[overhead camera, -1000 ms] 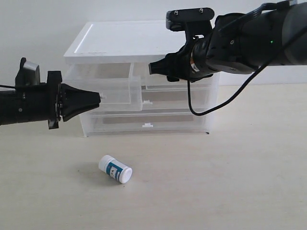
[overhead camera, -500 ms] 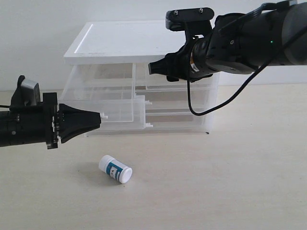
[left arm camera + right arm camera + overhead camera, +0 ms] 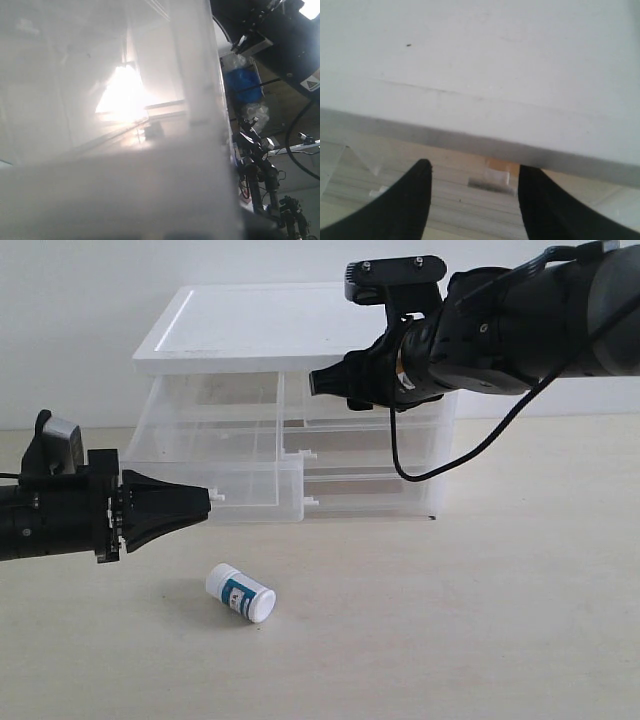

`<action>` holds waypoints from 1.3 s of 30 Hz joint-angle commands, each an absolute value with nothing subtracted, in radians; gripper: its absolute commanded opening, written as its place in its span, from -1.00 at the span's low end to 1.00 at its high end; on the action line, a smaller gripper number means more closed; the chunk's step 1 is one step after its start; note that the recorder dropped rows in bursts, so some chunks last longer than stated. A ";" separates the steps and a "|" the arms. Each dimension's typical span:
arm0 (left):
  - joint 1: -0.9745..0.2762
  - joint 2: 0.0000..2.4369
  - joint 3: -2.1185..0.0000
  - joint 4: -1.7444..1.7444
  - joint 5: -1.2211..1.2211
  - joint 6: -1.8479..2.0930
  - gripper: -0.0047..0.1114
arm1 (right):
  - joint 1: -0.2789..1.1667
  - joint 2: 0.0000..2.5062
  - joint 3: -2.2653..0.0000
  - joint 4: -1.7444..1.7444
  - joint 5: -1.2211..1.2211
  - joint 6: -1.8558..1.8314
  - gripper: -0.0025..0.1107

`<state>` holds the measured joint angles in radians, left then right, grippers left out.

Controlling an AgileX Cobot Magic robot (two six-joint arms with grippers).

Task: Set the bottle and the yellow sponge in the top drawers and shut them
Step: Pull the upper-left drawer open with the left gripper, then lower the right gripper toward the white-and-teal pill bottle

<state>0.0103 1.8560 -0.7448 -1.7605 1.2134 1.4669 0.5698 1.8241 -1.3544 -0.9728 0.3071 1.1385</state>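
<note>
The clear left drawer [image 3: 235, 480] is now drawn further out by the left gripper [image 3: 207, 498], clamped on its small white tab [image 3: 217, 497]; room is made for the smooth round bottle [image 3: 240, 593], lying just below that gripper. The right gripper [image 3: 475, 200] is held open before the other tab [image 3: 489, 178]. The sponge is not made out.

The exterior camera faces the unit [image 3: 260, 330] head-on from across the table [image 3: 480, 620]. My left wrist camera sits right against a drawer [image 3: 100, 125]; my right looks closely at the unit's top [image 3: 480, 75] edge.
</note>
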 commanded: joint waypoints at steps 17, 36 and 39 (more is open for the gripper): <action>0.050 1.845 -0.742 -1.744 1.221 1.496 -0.01 | 0.559 1.825 -1.369 -0.580 0.353 0.708 -0.10; 0.076 1.845 -0.742 -1.744 1.221 1.514 -0.01 | 0.722 1.707 -0.990 -0.241 0.213 0.322 -0.10; 0.076 1.845 -0.742 -1.744 1.221 1.519 -0.01 | 0.775 1.711 -0.957 -0.239 0.123 0.310 -0.10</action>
<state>0.0708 1.8560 -0.7445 -1.7247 1.2136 1.5040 0.7493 1.7152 -0.9681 -0.2438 0.1827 0.3312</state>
